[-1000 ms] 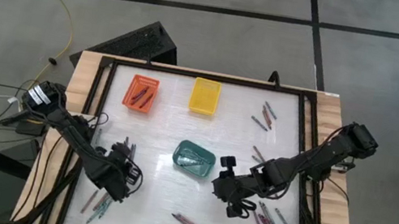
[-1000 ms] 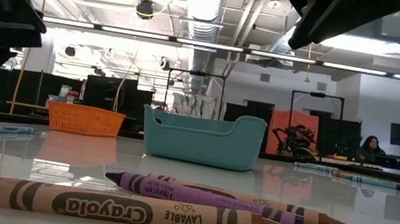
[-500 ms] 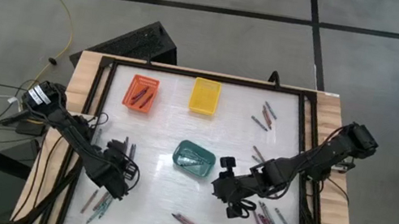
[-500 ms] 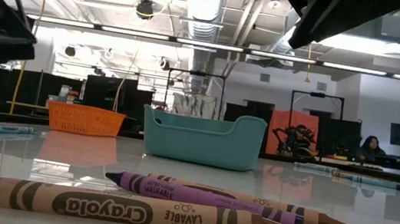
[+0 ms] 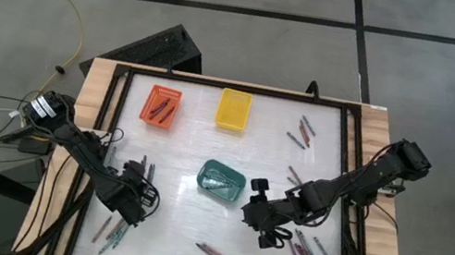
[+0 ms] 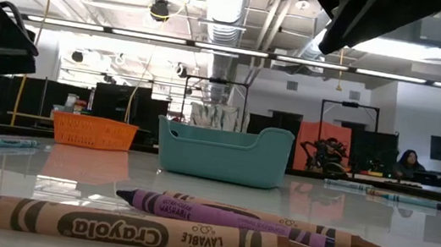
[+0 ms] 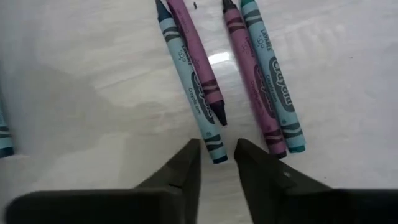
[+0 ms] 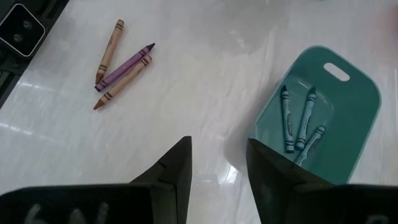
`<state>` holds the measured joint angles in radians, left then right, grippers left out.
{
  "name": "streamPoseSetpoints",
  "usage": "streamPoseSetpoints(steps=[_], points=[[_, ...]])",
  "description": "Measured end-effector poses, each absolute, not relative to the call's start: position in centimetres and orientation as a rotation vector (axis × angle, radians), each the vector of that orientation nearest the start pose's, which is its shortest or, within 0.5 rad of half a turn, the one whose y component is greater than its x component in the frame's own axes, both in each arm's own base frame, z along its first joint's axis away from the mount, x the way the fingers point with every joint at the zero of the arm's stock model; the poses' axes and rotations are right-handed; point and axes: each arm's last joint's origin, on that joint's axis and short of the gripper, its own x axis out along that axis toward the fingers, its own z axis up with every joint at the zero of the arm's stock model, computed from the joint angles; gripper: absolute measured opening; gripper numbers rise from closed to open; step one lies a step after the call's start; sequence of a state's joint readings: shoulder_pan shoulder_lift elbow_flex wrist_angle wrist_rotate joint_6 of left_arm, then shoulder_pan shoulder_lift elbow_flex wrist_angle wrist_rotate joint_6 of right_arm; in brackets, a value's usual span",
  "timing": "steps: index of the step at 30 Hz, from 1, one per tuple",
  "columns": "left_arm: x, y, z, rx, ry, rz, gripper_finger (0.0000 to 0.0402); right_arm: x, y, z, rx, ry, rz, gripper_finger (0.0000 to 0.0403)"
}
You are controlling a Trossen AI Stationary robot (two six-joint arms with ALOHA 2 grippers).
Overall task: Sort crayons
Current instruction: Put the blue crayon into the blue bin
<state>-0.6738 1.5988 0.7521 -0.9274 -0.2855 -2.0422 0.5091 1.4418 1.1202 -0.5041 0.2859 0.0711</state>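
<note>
The left gripper (image 7: 217, 163) is hanging low over the table's left side, fingers narrowly parted around the end of a teal crayon (image 7: 188, 79), not yet pinching it (a purple crayon (image 7: 198, 60) is lying against it). The step in hand appears to be a pick-up. Next, the fingers need to be closing on the teal stick alone. The right gripper (image 8: 217, 168), spread and empty, is waiting beside the green basket (image 8: 357, 134).

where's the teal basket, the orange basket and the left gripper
teal basket (image 6: 223, 154), low view, front wall
orange basket (image 5: 152, 107), high view, left part of its floor beside the crayons in it
left gripper (image 7: 217, 163), left wrist view, gap between its fingertips
</note>
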Motion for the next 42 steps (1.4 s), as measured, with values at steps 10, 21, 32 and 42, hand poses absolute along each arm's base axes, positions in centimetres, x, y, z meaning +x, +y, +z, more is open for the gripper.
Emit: streamPoseSetpoints(steps=[10,21,32,42], points=[[17.5,-12.2,13.0,-0.793,1.088,1.243,0.0011,26.8,14.1,27.5,-0.251,0.761,0.185,0.0146],[17.3,-12.1,13.3,-0.767,1.091,1.233,0.0011,26.6,14.4,27.4,-0.260,0.768,0.198,0.0146],[16.9,-11.6,17.4,-0.607,1.048,1.122,0.0011,26.5,14.4,27.4,-0.264,0.780,0.195,0.0146],[20.3,-11.3,21.1,-0.322,0.983,0.808,0.0011,26.7,13.9,27.4,-0.250,0.782,0.160,0.0146]])
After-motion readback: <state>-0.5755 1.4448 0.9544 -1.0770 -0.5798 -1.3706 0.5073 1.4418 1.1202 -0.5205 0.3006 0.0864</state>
